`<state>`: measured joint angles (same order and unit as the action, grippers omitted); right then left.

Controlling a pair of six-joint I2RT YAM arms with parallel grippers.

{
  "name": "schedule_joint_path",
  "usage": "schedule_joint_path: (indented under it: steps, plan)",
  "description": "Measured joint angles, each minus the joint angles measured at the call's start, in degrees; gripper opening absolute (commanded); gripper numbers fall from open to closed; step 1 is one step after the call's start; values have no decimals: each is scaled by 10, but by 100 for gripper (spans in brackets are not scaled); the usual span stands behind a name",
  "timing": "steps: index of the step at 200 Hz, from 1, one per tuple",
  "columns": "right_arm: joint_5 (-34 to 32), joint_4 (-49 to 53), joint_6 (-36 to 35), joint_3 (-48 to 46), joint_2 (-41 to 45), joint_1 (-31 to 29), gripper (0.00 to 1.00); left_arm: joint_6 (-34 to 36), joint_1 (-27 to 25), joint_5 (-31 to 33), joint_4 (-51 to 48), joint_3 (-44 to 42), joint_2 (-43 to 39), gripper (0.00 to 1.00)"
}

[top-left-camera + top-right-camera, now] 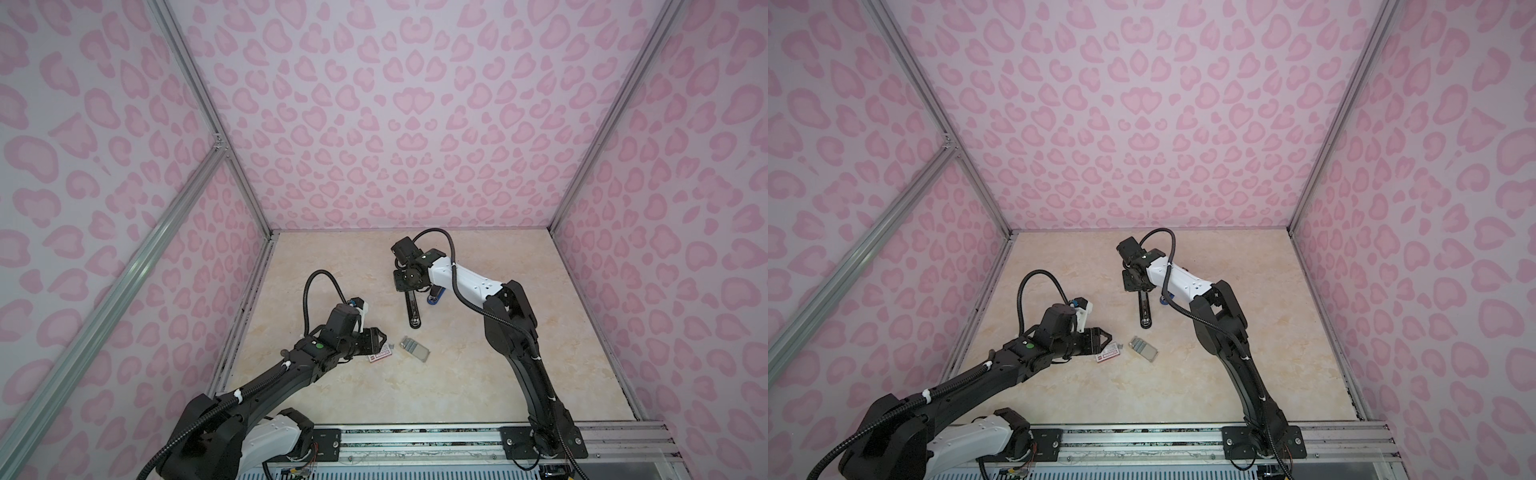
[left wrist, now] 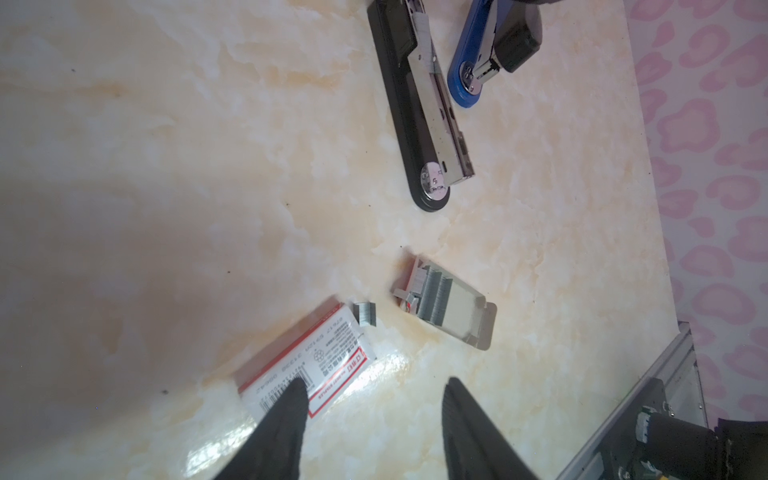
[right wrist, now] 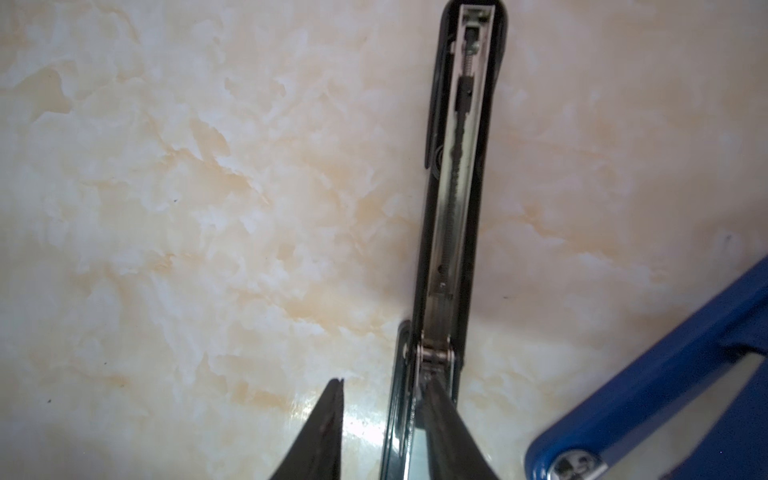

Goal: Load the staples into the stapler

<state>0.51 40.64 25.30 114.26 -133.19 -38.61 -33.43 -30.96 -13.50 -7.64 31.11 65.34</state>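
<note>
The black stapler (image 1: pixel 412 309) lies swung open on the marbled table, its silver magazine (image 2: pixel 436 104) bare along the base. My right gripper (image 3: pixel 384 399) hangs over its hinge end with the jaws apart. One finger (image 3: pixel 442 419) is above the hinge and the other finger (image 3: pixel 328 419) stands clear of the body. The staples (image 2: pixel 432 297) sit as grey strips in a small open tray (image 2: pixel 478 320), and a short loose block (image 2: pixel 365 313) lies beside it. My left gripper (image 2: pixel 374 399) is open, one fingertip (image 2: pixel 291 411) over the white box sleeve (image 2: pixel 307 361).
A blue stapler (image 1: pixel 435 296) lies just right of the black one, partly under the right arm. Pink patterned walls close in the table on three sides. An aluminium rail (image 1: pixel 415 440) with both arm bases runs along the front edge.
</note>
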Motion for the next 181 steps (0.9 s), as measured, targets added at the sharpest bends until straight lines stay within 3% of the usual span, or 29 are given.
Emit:
schedule_joint_path:
  steps: [139, 181]
  plan:
    - [10, -32, 12, -114, 57, -15, 34, 0, 0, 0, 0, 0, 9, 55]
    - [5, -34, 13, -108, 60, -18, 34, -2, 0, -1, 0, 0, 12, 55]
